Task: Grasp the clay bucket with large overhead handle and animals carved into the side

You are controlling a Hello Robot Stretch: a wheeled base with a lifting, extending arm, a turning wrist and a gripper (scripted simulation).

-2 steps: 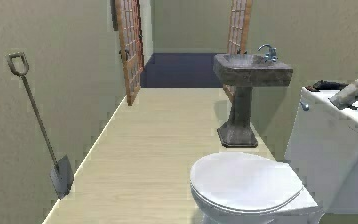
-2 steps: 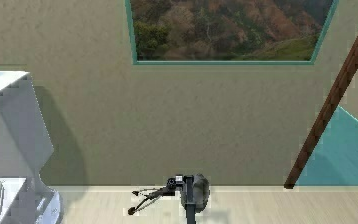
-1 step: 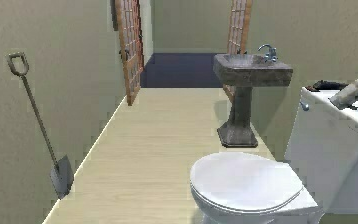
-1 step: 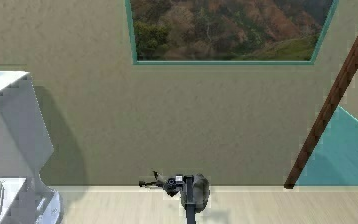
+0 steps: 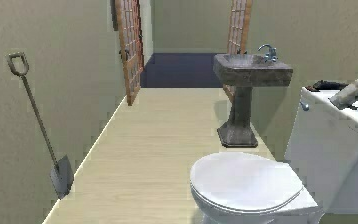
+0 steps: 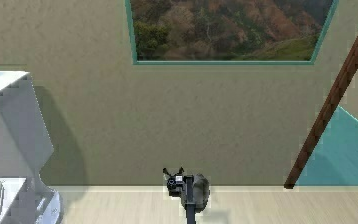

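The arm (image 6: pixel 193 203) rises as a dark bar from the arm side view's bottom edge. Its gripper (image 6: pixel 174 182) sits low against the beige wall, just above the line where wall meets floor. The gripper's far end is too small and dark to make out, so I cannot tell whether it holds anything. A grey rounded blob (image 6: pixel 202 187) sits just right of the arm's end.
A white toilet (image 5: pixel 249 187) stands at the forward view's lower right, with a grey curved thing (image 5: pixel 351 92) on its tank (image 6: pixel 15 128). Ahead are a stone pedestal sink (image 5: pixel 249 72), a shovel (image 5: pixel 39 120) leaning on the left wall, and an open wooden door (image 5: pixel 131 45). A window with hills outside is above the arm.
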